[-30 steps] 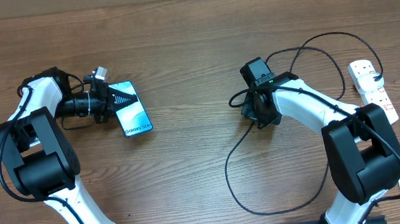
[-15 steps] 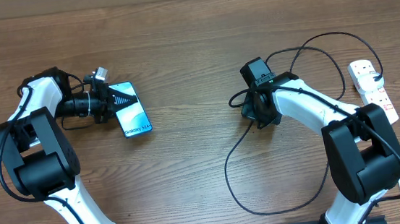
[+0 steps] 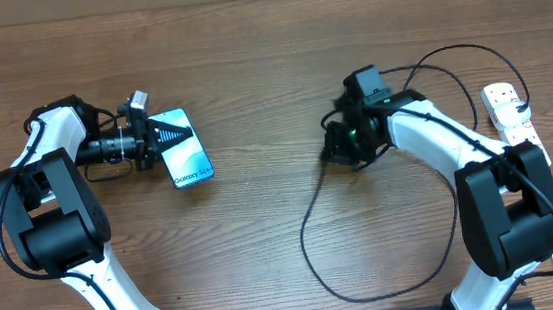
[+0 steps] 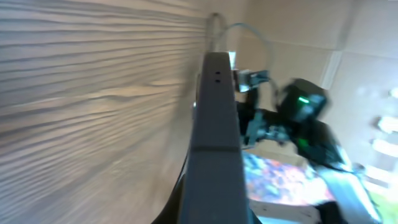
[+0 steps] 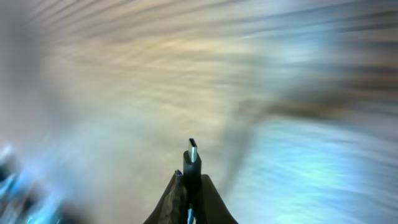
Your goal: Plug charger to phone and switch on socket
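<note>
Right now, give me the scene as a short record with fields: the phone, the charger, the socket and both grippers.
phone: screen lit, nothing plugged in
charger: cable loops across the table
socket: far right, no gripper on it
left gripper: shut on the phone's edge
right gripper: shut on the charger's connector

Desk (image 3: 246, 37) in brown wood grain, matt and smooth, streaked lengthwise from left edge to right edge. Left of centre, phone (image 3: 189, 159) with a glossy lit glass face and a dark, matt rim; left arm (image 3: 42, 135) and right arm (image 3: 435, 133) in smooth white plastic shells with matt black joints. By the right edge, socket (image 3: 514, 119) in smooth, faintly shiny white plastic; charger (image 3: 308, 232) a thin matt black cord, rubbery in look, ending in black plastic with a small pale metallic tip.
</note>
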